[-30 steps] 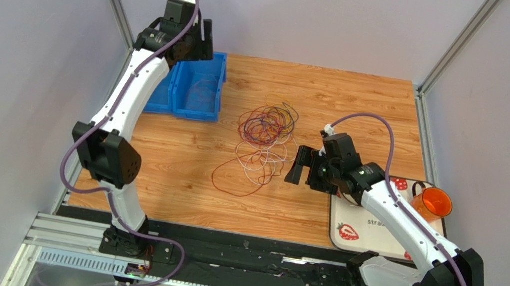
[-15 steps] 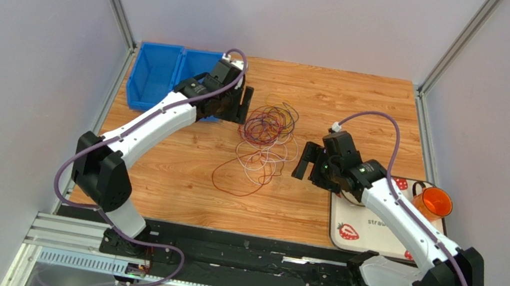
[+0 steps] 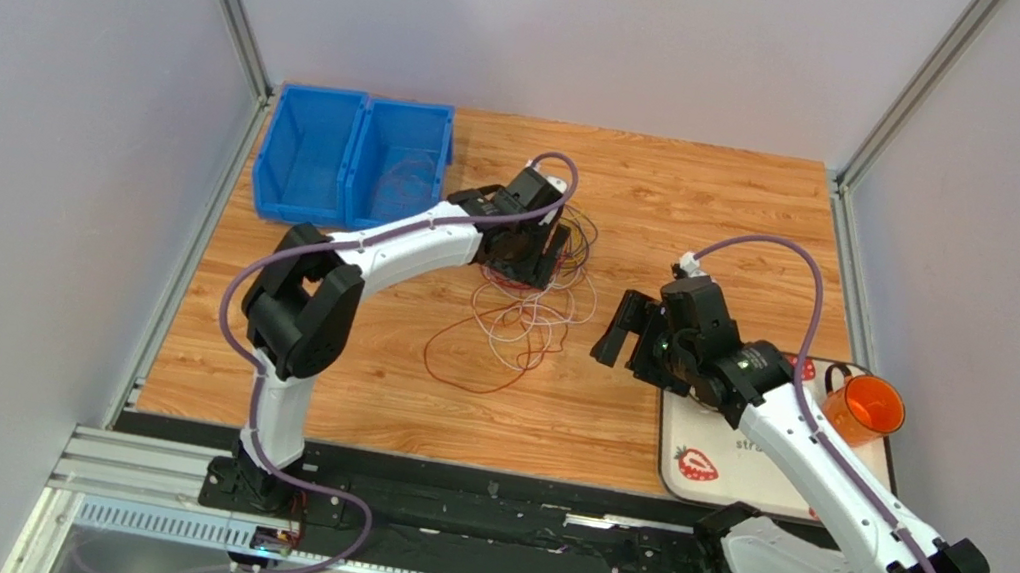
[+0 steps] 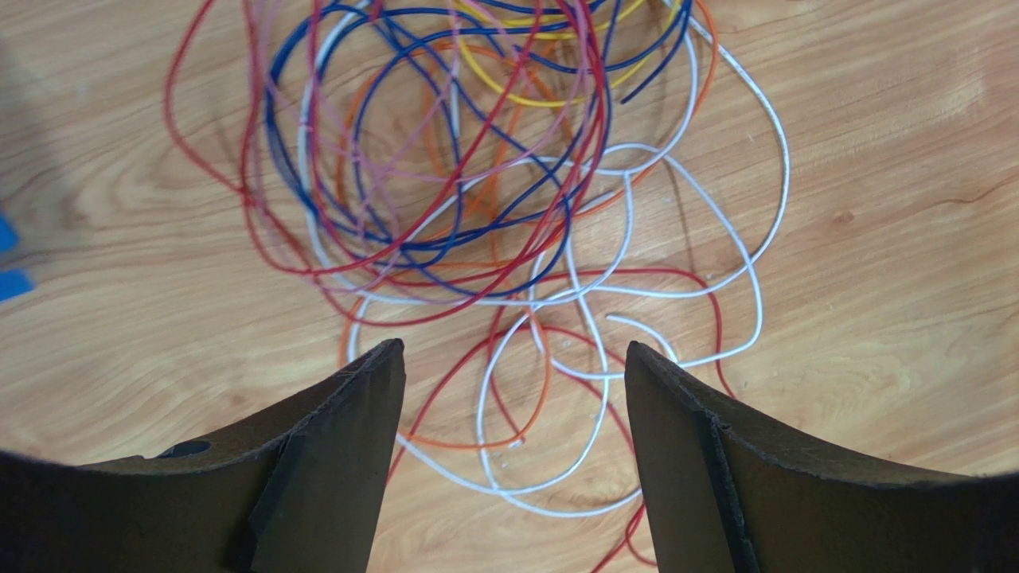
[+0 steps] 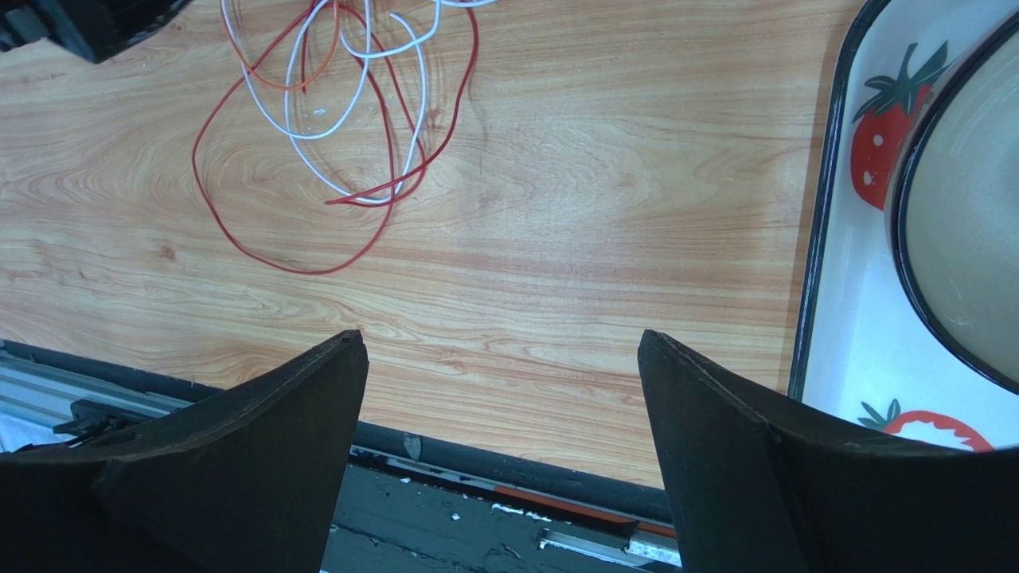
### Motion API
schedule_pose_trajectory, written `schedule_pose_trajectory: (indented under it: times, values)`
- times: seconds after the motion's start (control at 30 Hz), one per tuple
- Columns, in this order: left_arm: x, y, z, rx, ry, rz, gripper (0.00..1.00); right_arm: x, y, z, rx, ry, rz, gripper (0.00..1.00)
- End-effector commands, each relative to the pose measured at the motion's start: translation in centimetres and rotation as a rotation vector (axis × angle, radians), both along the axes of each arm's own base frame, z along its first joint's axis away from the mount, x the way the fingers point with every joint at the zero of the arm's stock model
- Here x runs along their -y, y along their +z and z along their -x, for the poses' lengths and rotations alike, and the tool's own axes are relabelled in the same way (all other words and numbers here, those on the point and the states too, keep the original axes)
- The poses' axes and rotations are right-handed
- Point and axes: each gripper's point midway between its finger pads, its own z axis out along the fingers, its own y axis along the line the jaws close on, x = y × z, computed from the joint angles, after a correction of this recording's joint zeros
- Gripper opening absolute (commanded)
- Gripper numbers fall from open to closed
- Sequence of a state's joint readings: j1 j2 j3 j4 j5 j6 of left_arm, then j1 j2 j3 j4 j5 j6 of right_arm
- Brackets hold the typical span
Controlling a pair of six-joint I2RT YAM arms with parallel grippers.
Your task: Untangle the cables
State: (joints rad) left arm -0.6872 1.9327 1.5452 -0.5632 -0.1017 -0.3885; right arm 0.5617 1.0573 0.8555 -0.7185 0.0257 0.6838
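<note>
1. The tangle of thin red, blue, white, orange and yellow wire cables point(image 4: 479, 215) lies mid-way across the wooden table point(image 3: 725, 213). The left gripper point(image 4: 514, 358) hangs over it, jaws wide apart, holding nothing.
2. The right gripper point(image 5: 502, 346) — open wider and also empty — hovers to the right of the pile.
3. Advice: pinch one outlying loop, not the dense knot — then draw slowly.
4. Count: one tangle, its strands too interlaced to number; two grippers; one blue plastic bin point(image 3: 320, 175).

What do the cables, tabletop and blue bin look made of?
Cables: thin wire in smooth coloured plastic insulation, likely; they hold springy loops.
Tabletop: wood or wood-look laminate; visible grain, slight sheen.
Blue bin: moulded plastic, probably; uniform colour, thin walls.
</note>
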Motion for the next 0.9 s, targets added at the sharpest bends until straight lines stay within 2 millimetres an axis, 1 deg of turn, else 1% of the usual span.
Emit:
schedule_pose_trajectory:
  times: [0.0,0.07,0.1,0.2,0.33,0.43,0.53,0.57,0.6,0.63,0.67,0.7,0.73,0.77,0.8,0.87]
  values:
    - [3.0,1.0,-1.6,0.053,-0.018,0.070,0.77,-0.1,0.8,-0.1,0.043,0.009,-0.015,0.88]
    - [3.5,0.6,-1.7,0.047,-0.024,0.068,0.76,-0.1,0.8,-0.1,0.042,0.010,-0.016,0.88]
    - [3.7,-0.2,-1.7,0.034,-0.025,0.060,0.76,-0.1,0.8,-0.1,0.041,0.010,-0.015,0.88]
    - [4.2,-1.2,-1.6,0.020,-0.031,0.050,0.75,-0.1,0.9,-0.1,0.042,0.014,-0.016,0.88]
    - [4.8,-2.1,-1.8,0.018,-0.042,0.037,0.74,-0.1,0.8,-0.2,0.043,0.013,-0.011,0.88]
    - [4.8,-2.9,-2.3,0.021,-0.034,0.012,0.73,-0.2,0.8,-0.2,0.042,0.016,-0.015,0.88]
    - [5.0,-3.5,-2.6,0.018,-0.032,0.001,0.65,-0.2,0.8,-0.2,0.042,0.017,-0.016,0.88]
    - [5.0,-3.7,-2.7,0.015,-0.032,-0.003,0.56,-0.2,0.8,-0.2,0.042,0.016,-0.012,0.88]
    - [5.0,-4.0,-2.7,0.011,-0.034,-0.006,0.51,-0.1,0.7,-0.2,0.041,0.016,-0.012,0.88]
    - [5.0,-4.2,-2.7,0.004,-0.034,-0.012,0.43,-0.1,0.7,-0.1,0.040,0.018,-0.011,0.88]
    - [5.1,-4.2,-2.6,0.003,-0.035,-0.012,0.23,-0.1,0.6,-0.1,0.039,0.020,-0.009,0.88]
    - [4.9,-4.0,-2.7,0.002,-0.031,-0.018,0.14,-0.1,0.6,-0.1,0.038,0.018,-0.010,0.88]
    - [4.9,-3.8,-2.7,0.003,-0.032,-0.021,0.00,-0.2,0.6,-0.2,0.038,0.018,-0.010,0.88]
    - [4.9,-3.4,-2.8,0.009,-0.034,-0.020,0.00,-0.2,0.5,-0.2,0.036,0.020,-0.011,0.88]
    - [4.9,-2.3,-2.9,0.020,-0.036,-0.015,0.00,-0.2,0.6,-0.2,0.036,0.021,-0.013,0.88]
    - [4.8,-0.8,-2.9,0.033,-0.039,-0.018,0.00,-0.4,0.6,-0.2,0.036,0.024,-0.017,0.88]
